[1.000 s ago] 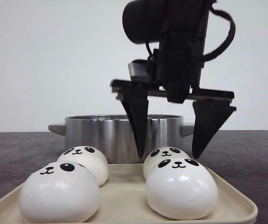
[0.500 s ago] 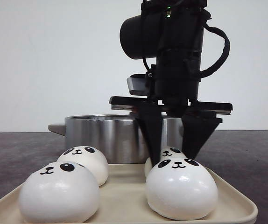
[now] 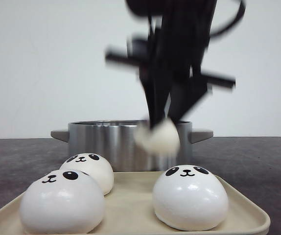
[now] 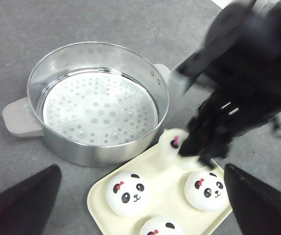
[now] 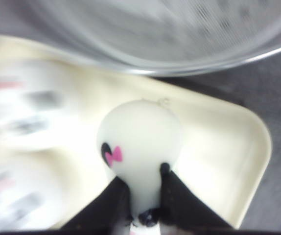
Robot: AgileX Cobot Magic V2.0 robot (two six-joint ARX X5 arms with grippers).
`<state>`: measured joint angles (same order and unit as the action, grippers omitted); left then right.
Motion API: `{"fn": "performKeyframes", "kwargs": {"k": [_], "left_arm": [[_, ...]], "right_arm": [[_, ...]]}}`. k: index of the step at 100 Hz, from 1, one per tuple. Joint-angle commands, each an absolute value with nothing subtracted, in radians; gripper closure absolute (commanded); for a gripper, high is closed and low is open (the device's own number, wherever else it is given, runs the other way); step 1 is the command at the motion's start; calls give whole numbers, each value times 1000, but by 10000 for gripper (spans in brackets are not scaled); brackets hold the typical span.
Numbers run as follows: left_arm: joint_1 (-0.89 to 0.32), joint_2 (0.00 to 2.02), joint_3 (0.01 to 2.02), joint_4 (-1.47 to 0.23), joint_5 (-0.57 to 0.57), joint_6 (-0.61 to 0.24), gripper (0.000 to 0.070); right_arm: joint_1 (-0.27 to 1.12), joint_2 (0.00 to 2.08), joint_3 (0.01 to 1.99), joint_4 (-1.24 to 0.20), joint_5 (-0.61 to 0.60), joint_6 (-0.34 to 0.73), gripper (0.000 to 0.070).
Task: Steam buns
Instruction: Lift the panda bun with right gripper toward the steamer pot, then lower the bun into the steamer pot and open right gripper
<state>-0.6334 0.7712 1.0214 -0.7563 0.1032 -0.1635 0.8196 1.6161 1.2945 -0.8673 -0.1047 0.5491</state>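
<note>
Front view shows one panda bun (image 3: 159, 137) lifted off the tray, pinched between the fingers of the right gripper (image 3: 164, 120) and hanging in front of the near wall of the steamer pot (image 3: 106, 142); arm and bun are blurred with motion. In the right wrist view the fingertips (image 5: 167, 178) are clamped on the bun's face side, its pink bow facing the camera. Three other buns sit on the cream tray (image 3: 250, 208): one at the near right (image 3: 189, 198), one at the near left (image 3: 62, 203), and one just behind that (image 3: 89, 169). The pot stands just beyond the tray's far edge, and the left wrist view shows its perforated steaming plate (image 4: 99, 110) with no bun on it. The left gripper (image 4: 140, 196) hovers well above, its fingers spread wide.

The step in hand looks like carrying the first bun to the pot. Next, the bun must clear the rim, come over the plate, and be lowered before release.
</note>
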Motion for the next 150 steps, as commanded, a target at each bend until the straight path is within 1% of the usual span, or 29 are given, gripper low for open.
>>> {"fn": "performKeyframes", "kwargs": {"k": [1,9,16,22,29,35,39,51,75,91,111,123,137,150], "left_arm": [[-642,776,1035,-748,101,-147,0],[-642,776,1035,-747,101,-147,0],[-642,776,1035,-743,101,-147,0],[-642,776,1035,-735,101,-147,0],[-642,776,1035,-725,101,-147,0],[-642,776,1035,-715,101,-147,0],[-642,776,1035,-711,101,-147,0],[-642,777,1035,-710,101,-147,0],[-642,777,1035,-712,101,-147,0],[-642,776,1035,-714,101,-147,0],[-642,777,1035,-719,101,-147,0],[-642,777,1035,-720,101,-147,0],[-642,777,1035,-727,101,-147,0],[-642,777,1035,-747,101,-147,0]], "right_arm": [[839,1578,1337,-885,-133,539,697],[856,1513,1377,-899,-128,537,697],[863,1467,1422,-881,-89,526,697],[863,1441,1465,-851,-31,489,697],[856,1436,1523,-815,60,407,697],[828,1441,1564,-793,98,358,697],[806,1454,1587,-779,91,346,697],[730,1531,1662,-761,13,333,697],[622,1757,1808,-779,-72,325,697],[595,1896,1836,-790,-71,328,697],[573,2027,1836,-845,-71,332,697],[566,2078,1836,-854,-65,332,697],[565,2113,1835,-848,-10,329,697],[564,2132,1835,-836,-8,332,697]]}}
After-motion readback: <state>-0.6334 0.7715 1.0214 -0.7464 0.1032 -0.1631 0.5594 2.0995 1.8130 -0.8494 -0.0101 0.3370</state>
